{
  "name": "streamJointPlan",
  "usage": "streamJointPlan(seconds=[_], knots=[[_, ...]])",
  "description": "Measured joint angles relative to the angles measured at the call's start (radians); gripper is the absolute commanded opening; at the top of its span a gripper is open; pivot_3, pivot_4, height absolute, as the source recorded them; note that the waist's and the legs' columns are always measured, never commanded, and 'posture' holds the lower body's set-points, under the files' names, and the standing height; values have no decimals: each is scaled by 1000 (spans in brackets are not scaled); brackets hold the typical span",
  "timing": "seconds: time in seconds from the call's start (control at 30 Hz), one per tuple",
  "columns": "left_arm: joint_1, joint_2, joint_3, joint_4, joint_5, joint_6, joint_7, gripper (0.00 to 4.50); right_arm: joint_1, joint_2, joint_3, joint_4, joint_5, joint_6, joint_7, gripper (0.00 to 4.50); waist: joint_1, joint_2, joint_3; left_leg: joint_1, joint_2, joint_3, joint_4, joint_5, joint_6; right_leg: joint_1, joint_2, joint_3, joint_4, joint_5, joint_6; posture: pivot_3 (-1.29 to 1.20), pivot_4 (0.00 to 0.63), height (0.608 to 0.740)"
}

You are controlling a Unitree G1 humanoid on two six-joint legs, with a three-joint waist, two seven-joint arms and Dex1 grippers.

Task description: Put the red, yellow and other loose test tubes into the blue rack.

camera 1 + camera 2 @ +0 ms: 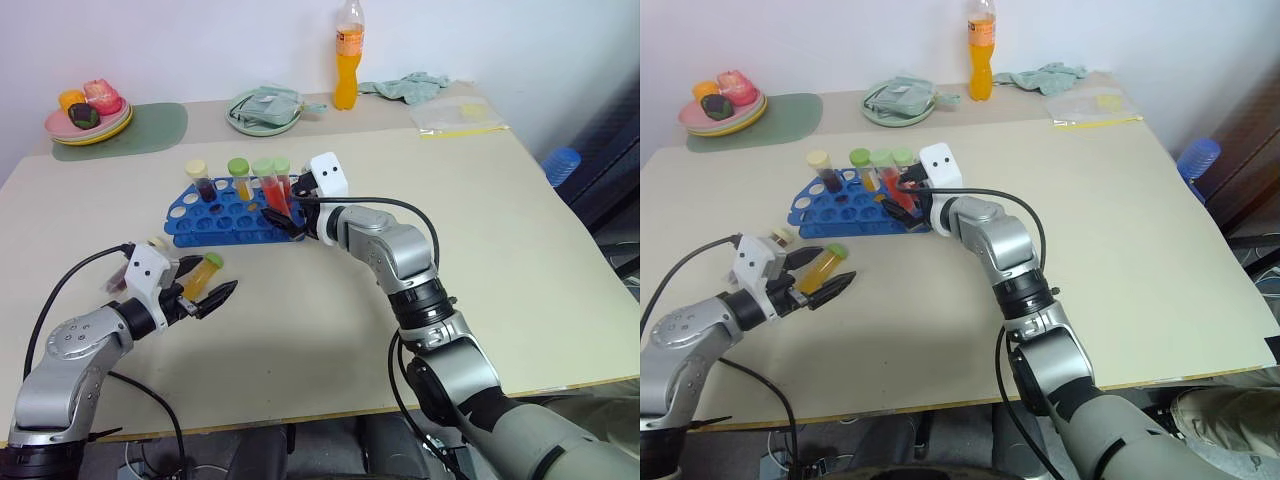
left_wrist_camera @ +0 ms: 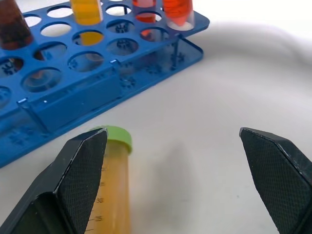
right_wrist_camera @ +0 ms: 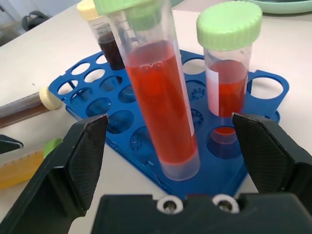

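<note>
On the left, the left gripper hangs low over the table with its two black fingers spread wide and nothing between them. Right by it lies a yellow tube with a green cap, flat on its side. One finger sits just beside the tube, close to its cap. A brown tube with a cream cap also lies on the table near there, beside the rack.

In the middle is the blue rack. Four tubes stand in or on it: a dark one with a cream cap, a yellow one with a green cap, and two red ones with green caps. Most holes are free.

To the right of the rack, the right gripper is at the rack's near end. Its fingers are wide apart, one on each side of the nearer red tube, not pressing it. That tube leans a little, its bottom resting on top of the rack, not down in a hole.

The loose tubes look light, hard and smooth, like clear plastic. They are round, so I think they will roll if bumped. The smooth wall may slip, so the best place to take hold looks like the middle of the body, just below the cap. A soft squeeze should do.
</note>
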Motion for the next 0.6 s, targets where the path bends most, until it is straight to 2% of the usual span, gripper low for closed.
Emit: streamJointPlan(seconds=[0.03, 0.13, 0.3, 0.6], knots=[[1, 0, 0, 0, 0, 0, 0, 4500, -2, 2, 0, 12, 0, -2, 0, 4467, 0, 0, 0, 0, 0, 0, 0, 0, 0, 0, 0, 0, 0, 0, 0, 0, 150, 740], [2, 0, -1, 0, 0, 0, 0, 4500, -13, 9, 1, 51, -1, -22, 0, 3631, 0, 0, 0, 0, 0, 0, 0, 0, 0, 0, 0, 0, 0, 0, 0, 0, 150, 740], [2, 0, -2, 0, 0, 0, 4, 4500, -30, 16, 0, 88, -12, -55, -11, 1186, 0, 0, 0, 0, 0, 0, 0, 0, 0, 0, 0, 0, 0, 0, 0, 0, 150, 740], [4, -1, -4, 0, 0, -1, 11, 4500, -1, 3, 42, 71, -48, -119, 2, 1186, 0, 0, 0, 0, 0, 0, 0, 0, 0, 0, 0, 0, 0, 0, 0, 0, 150, 740]])
